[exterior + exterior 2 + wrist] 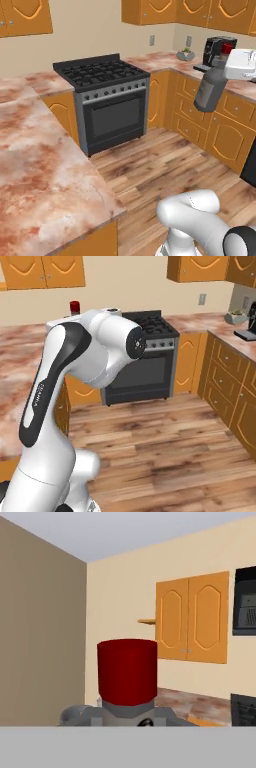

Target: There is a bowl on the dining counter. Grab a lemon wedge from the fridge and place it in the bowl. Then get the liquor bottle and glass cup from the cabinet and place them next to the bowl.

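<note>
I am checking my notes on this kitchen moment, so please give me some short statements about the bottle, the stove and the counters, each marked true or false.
1. The grey liquor bottle hangs in the air, held at its neck by the gripper. True.
2. The bottle has a blue cap. False: the hand view shows a red cap.
3. The stove stands between two orange cabinets. True.
4. The bottle rests on the marble counter at the left. False: it is above the floor, in front of the right-hand cabinets.
5. A coffee machine stands on the far right counter. True.
6. The oven door is open. False: it is closed.
</note>
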Controlling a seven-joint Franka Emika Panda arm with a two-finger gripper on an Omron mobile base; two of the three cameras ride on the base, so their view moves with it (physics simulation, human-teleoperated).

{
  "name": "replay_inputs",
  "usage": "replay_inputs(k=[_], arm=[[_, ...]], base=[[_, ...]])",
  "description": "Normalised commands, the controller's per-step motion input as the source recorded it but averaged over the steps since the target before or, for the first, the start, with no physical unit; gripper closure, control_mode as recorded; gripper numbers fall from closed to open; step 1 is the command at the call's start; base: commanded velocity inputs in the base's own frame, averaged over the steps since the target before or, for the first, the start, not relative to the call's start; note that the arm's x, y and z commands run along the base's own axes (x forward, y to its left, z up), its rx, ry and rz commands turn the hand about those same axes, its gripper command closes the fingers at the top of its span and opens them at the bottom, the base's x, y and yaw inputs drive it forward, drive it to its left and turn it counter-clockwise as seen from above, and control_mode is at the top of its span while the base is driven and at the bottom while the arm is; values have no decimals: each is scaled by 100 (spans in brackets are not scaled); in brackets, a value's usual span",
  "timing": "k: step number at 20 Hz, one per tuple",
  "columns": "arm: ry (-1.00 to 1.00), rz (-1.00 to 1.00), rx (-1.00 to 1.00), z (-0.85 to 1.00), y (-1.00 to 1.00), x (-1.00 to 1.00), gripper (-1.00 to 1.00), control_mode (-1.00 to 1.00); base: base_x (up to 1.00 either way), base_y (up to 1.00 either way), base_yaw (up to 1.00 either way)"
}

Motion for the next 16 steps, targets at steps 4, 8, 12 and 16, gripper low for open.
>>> replay_inputs(k=[4, 8, 12, 16], arm=[[0, 0, 0, 0, 0, 0, 100, 100], [0, 0, 0, 0, 0, 0, 100, 100], [0, 0, 0, 0, 0, 0, 100, 100], [0, 0, 0, 0, 0, 0, 100, 100]], base=[[-100, 62, 2], [-97, 75, 4], [-61, 98, 2], [-28, 100, 0]])
